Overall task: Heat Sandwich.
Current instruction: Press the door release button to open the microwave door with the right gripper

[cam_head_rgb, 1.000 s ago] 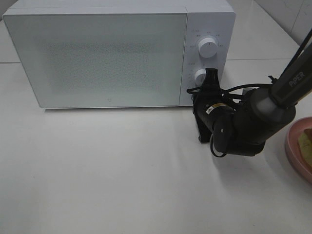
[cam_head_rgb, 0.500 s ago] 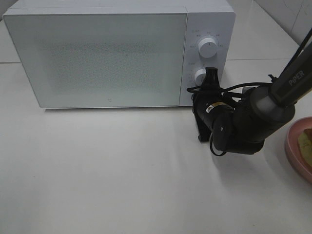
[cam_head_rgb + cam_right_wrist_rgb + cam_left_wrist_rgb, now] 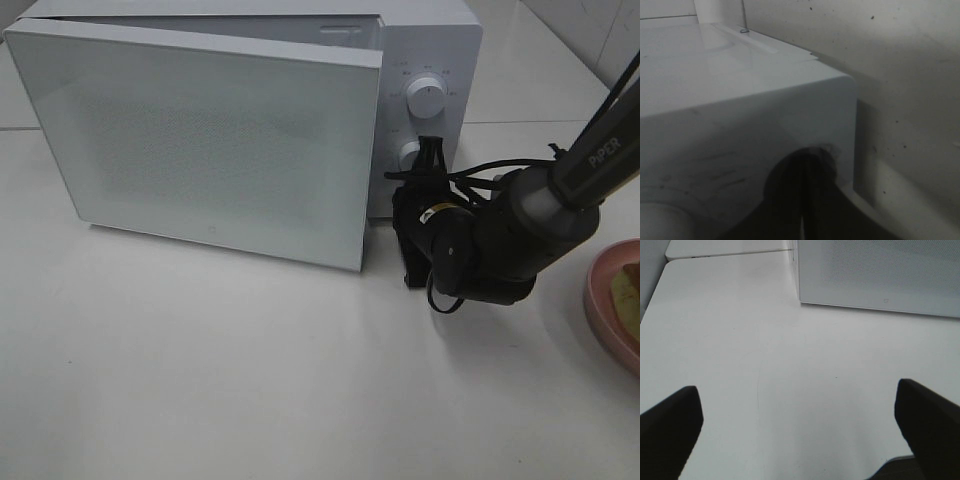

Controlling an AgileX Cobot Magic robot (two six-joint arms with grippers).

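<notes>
The white bench (image 3: 250, 400) is smooth and faintly glossy, bare in the middle. At its far side sits the boxy white microwave (image 3: 455, 40). Its flat, speckled door (image 3: 210, 140) is hinged on the left and stands ajar, the right edge swung toward the near side.

I judge the step in hand is opening that door fully. I should push the free edge round its arc rather than straight out, so the light box does not slide.

The round pink plate (image 3: 605, 300) lies at the far right, well apart, with the sandwich (image 3: 630, 285) on it, soft bread, mostly cut off from view.

My right claw (image 3: 428, 165) is pinched closed on nothing, beside the lower knob (image 3: 410, 155). My left claw (image 3: 800, 427) is spread wide above bare bench.
</notes>
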